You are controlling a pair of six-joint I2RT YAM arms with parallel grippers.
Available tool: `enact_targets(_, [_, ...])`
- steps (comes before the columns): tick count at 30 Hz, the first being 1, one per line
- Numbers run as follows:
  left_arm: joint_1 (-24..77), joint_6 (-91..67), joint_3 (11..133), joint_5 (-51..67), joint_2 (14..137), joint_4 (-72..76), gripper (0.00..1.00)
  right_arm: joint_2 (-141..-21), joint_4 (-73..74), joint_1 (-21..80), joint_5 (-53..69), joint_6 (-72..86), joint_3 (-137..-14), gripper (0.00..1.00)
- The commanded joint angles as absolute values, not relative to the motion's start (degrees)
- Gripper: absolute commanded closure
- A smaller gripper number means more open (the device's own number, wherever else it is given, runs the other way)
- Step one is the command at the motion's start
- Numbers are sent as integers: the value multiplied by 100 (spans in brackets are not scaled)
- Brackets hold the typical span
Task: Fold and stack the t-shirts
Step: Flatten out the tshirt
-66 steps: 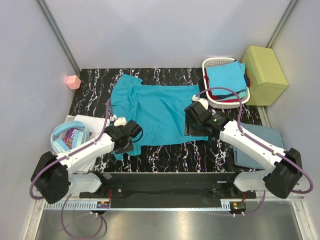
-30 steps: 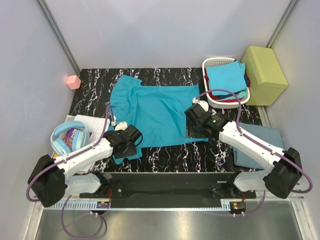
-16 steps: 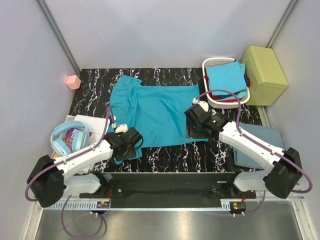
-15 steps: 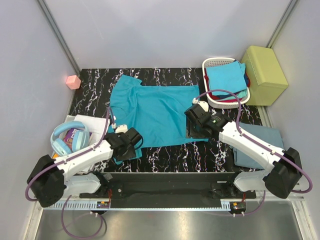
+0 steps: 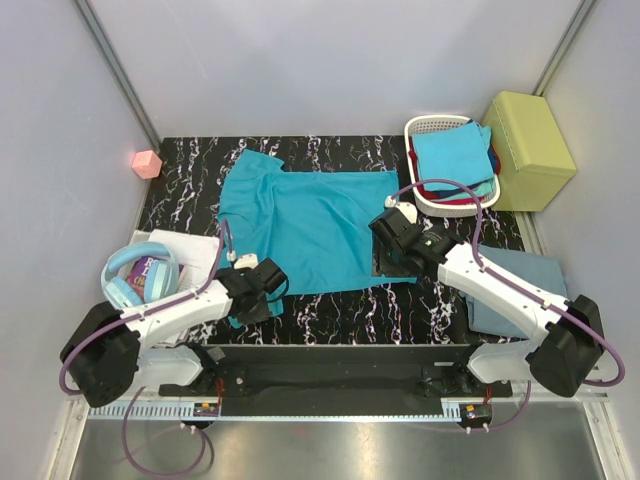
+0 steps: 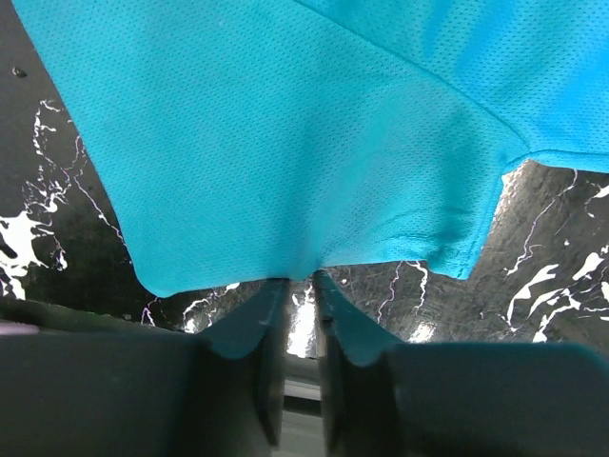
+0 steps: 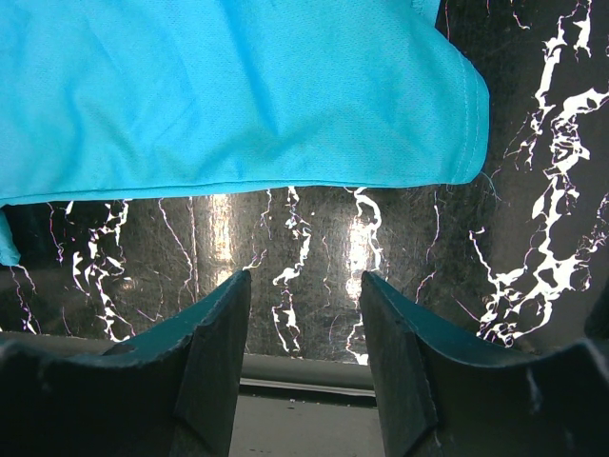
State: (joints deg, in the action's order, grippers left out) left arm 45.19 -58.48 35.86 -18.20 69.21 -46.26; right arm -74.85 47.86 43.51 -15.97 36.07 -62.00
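- Now the large teal t-shirt (image 5: 310, 225) lies spread flat on the black marbled surface (image 5: 330, 310). It lies sideways to us, with the sleeves toward the left and the bottom hem toward the right.
- Our left hand (image 6: 297, 284) sits at the edge of the near sleeve. Its fingers (image 6: 249, 333) are drawn almost together, and the cloth puckers down into the narrow gap. We judge that it is pinching that edge, though only by a sliver.
- Our right hand (image 7: 304, 281) hovers low over the bare surface, just short of the shirt's near side edge and close to the near right corner. It is about half open and holds nothing.
- We judge the fabric to be a thin, light mesh knit that is quite limp. It will likely sag between two grip points and drag into wrinkles rather than slide cleanly.
- The best holds look like the stitched edges, meaning the sleeve edge on the left and the hem corner on the right. Both hands should take a deep bite and lift together so the fold line stays straight.
- A shallow pinch could slip off, and lifting one side alone would skew the shirt.
- The dusty grey-blue t-shirt (image 5: 540, 268) lies on the surface under our right arm.
- A bright blue one (image 5: 452, 150) tops the pile in the white basket (image 5: 425, 125).
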Motion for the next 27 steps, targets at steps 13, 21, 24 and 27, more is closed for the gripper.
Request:
enact_targets(13, [4605, -5678, 4016, -2083, 6908, -4693, 100, -6943, 5396, 4438, -1925, 4394, -5758, 44])
enact_targets(21, [4685, -5493, 4315, -2267, 6961, -4781, 100, -6934, 5089, 4465, -1512, 4843, -5010, 41])
enact_targets(24, [4693, -5467, 4333, -2241, 7031, -4781, 100, -7180, 4922, 4465, -1529, 4755, -5018, 40])
enact_targets(27, [4693, -5458, 4324, -2224, 7066, -4781, 100, -7496, 4764, 4465, -1661, 4588, -5097, 41])
